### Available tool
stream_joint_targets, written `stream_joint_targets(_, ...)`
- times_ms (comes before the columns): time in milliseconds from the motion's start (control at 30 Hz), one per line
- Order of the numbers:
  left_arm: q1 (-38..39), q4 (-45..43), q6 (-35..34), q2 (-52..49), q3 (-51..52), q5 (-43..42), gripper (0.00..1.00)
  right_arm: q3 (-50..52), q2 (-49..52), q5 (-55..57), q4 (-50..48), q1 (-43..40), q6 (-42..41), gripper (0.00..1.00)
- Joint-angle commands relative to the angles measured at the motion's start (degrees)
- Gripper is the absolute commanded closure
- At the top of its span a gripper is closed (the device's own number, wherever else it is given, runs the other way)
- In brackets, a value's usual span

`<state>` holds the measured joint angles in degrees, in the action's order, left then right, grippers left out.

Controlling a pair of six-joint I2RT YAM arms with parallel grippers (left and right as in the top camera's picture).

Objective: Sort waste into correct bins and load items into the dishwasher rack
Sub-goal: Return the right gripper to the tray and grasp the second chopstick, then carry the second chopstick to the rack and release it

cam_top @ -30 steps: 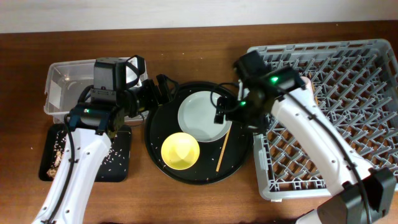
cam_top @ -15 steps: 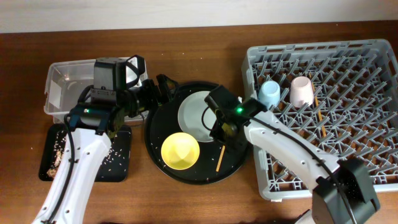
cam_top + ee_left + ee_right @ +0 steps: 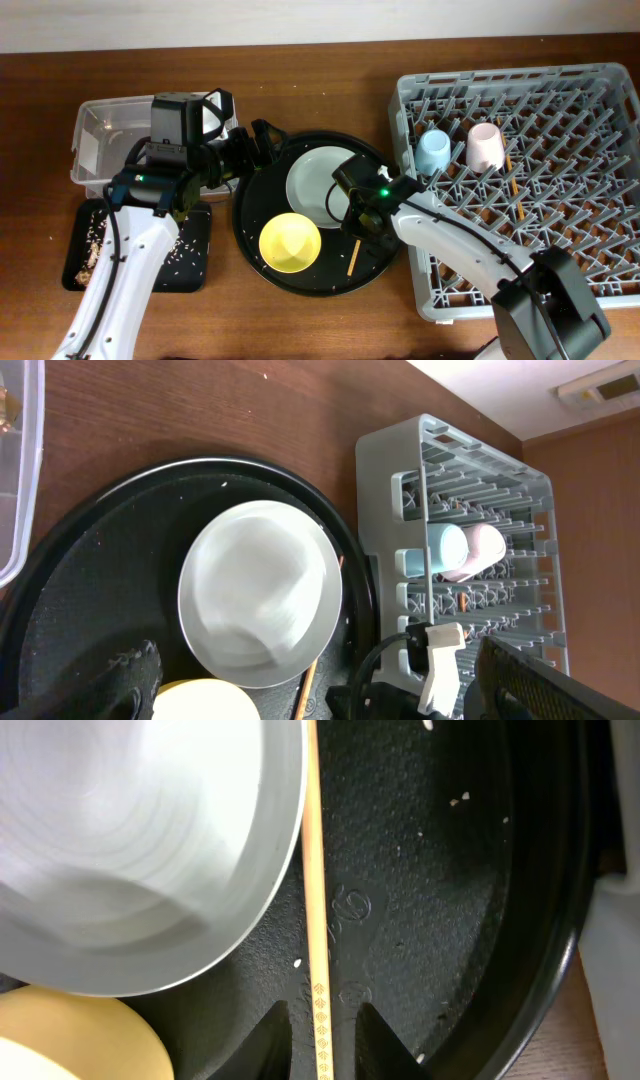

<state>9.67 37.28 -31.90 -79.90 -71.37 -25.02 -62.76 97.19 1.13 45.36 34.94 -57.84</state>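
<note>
A wooden chopstick (image 3: 318, 920) lies on the round black tray beside the pale plate (image 3: 315, 185). My right gripper (image 3: 322, 1045) straddles its lower part, open only narrowly, with a thin gap on each side. In the overhead view that gripper (image 3: 352, 232) sits just above the chopstick (image 3: 354, 256). The yellow bowl (image 3: 290, 243) stands in front of the plate. My left gripper (image 3: 262, 140) hovers wide open and empty at the tray's far left rim. A light-blue cup (image 3: 432, 152) and a pink cup (image 3: 484, 145) stand in the grey dishwasher rack (image 3: 570, 250).
The round black tray (image 3: 245, 215) sits mid-table between the bins and the rack. A clear tub (image 3: 110, 125) stands at the back left. In front of it a shallow black tray (image 3: 190, 262) holds brown scraps and rice grains. The rack's left wall is close to my right arm.
My right arm came almost straight down over the chopstick on the round tray, and its jaws narrowed around it. The left arm has stayed still.
</note>
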Motion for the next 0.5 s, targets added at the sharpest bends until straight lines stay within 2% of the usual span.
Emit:
stream_joint_targets(0, -0.1, -0.1, 0.7, 0.2, 0.0, 0.0, 0.01, 0.5, 2.4, 1.6, -0.6, 0.7, 1.0, 0.79)
stream_joint_targets(400, -0.1, -0.1, 0.7, 0.2, 0.0, 0.0, 0.01, 0.5, 9.2, 4.3, -4.1, 2.7, 1.0, 0.79)
stream_joint_targets(467, -0.1, -0.1, 0.7, 0.2, 0.0, 0.0, 0.01, 0.5, 9.7, 4.3, -4.2, 2.7, 1.0, 0.82)
